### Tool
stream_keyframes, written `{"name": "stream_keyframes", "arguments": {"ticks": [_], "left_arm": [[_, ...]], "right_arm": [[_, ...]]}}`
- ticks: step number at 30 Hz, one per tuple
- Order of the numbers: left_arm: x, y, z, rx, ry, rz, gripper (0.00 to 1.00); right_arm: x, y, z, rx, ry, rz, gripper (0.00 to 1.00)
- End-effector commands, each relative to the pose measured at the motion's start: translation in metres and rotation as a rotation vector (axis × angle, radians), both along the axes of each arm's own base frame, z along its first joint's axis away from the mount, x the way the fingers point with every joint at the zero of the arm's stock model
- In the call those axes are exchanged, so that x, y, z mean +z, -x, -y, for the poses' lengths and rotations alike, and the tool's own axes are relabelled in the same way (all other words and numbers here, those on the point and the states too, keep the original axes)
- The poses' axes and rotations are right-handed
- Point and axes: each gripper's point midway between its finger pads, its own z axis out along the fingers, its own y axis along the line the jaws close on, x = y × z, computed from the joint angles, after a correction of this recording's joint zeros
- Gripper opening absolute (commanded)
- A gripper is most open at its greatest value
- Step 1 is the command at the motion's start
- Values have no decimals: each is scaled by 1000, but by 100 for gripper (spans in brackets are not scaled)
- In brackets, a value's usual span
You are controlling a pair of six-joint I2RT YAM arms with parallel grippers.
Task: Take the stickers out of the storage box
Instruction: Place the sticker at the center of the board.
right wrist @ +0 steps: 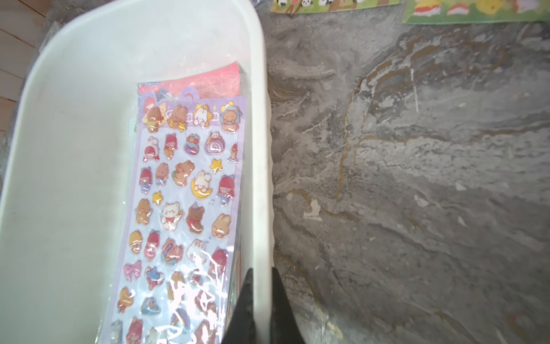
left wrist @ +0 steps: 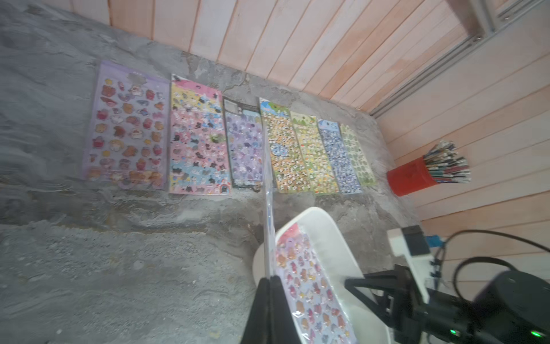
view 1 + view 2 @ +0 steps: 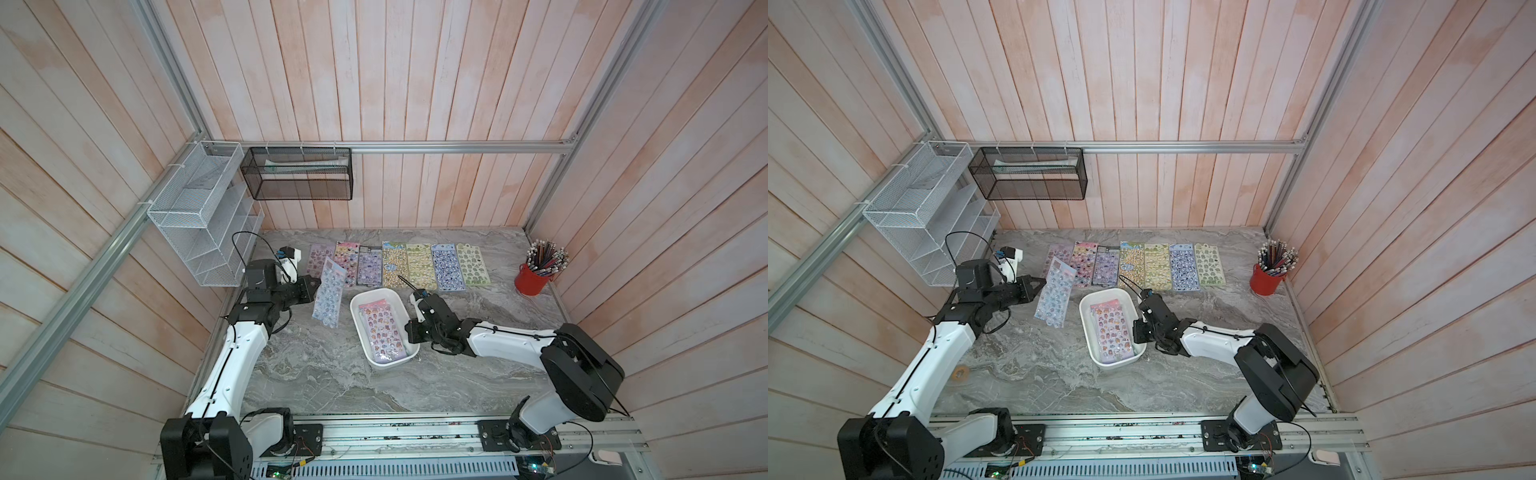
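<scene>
Right wrist view: print on the stickers [image 1: 184, 193] is too small to read, only cartoon figures show. Right arm lies low across the table [image 3: 332, 386], forearm pointing at the storage box [image 3: 356, 324]. The right gripper [image 1: 262, 297] is clamped on the box's side wall, one finger inside, one outside. Left arm reaches forward with the wrist turned inward. The left gripper [image 3: 318, 287] pinches a blue sheet [image 3: 328, 299] by its edge, tilted, just left of the box. Stickers lie inside the box; seven sheets [image 3: 397, 266] sit in a row near the back wall.
</scene>
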Motion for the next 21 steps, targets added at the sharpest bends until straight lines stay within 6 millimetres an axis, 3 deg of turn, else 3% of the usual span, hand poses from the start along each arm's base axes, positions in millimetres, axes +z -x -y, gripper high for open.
{"name": "stream_keyframes", "arguments": {"ticks": [1, 9, 21], "left_arm": [[-21, -7, -23, 48, -126, -6, 0], [-70, -23, -50, 70, -97, -103, 0], [-150, -33, -82, 92, -113, -295, 0]], "right_arm": [[17, 3, -1, 23, -37, 49, 0], [37, 7, -5, 61, -95, 85, 0], [39, 7, -1, 72, -124, 98, 0]]}}
